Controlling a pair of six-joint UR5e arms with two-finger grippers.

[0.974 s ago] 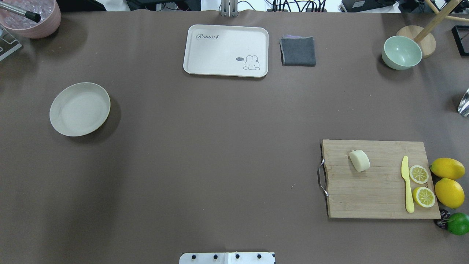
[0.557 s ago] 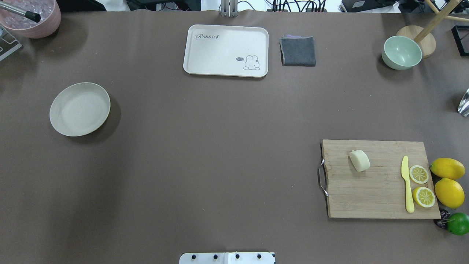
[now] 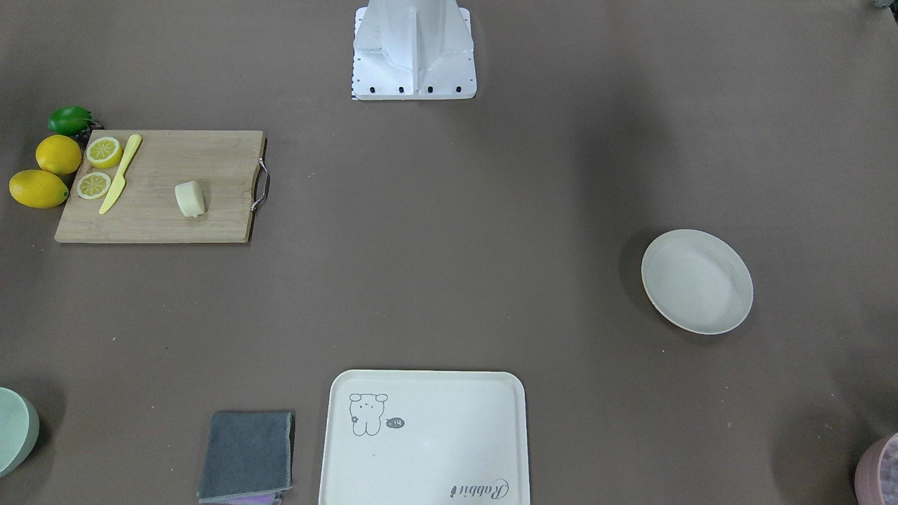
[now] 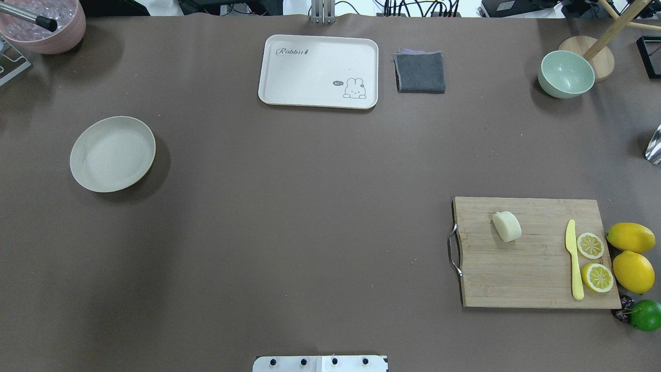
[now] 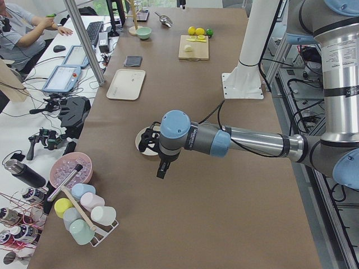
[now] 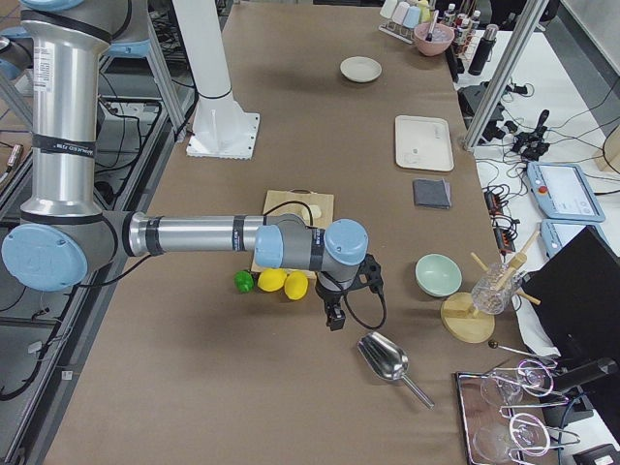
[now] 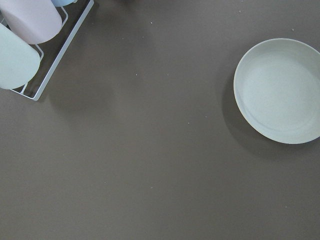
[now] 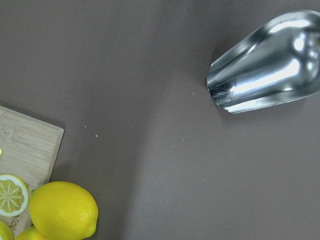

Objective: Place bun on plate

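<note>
No shift: soft bun (image 4: 506, 226) (wooden board (image 4: 532, 268))

Table cover (image 4: 310, 206): plain grey-brown.
Bun (image 4: 506, 226): pale cream-yellow, no pattern.
Plate (image 4: 112, 154), 9 o'clock: off-white, plain.
Tray (image 4: 310, 77), 12 o'clock: cream w/ grey rabbit drawing + "Rabbit" script.
Cloth (image 4: 420, 72): dk grey.
Bowl (image 4: 566, 74), 2 o'clock: pale green.
Board (image 4: 532, 268), 4 o'clock: light wood grain.
Knife (image 4: 573, 258): yellow.
Whole lemons (image 4: 630, 237): yellow.
Lime (image 4: 646, 314): green.

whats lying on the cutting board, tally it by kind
bun: 1
knife: 1
lemon halves: 2
total: 4
</note>
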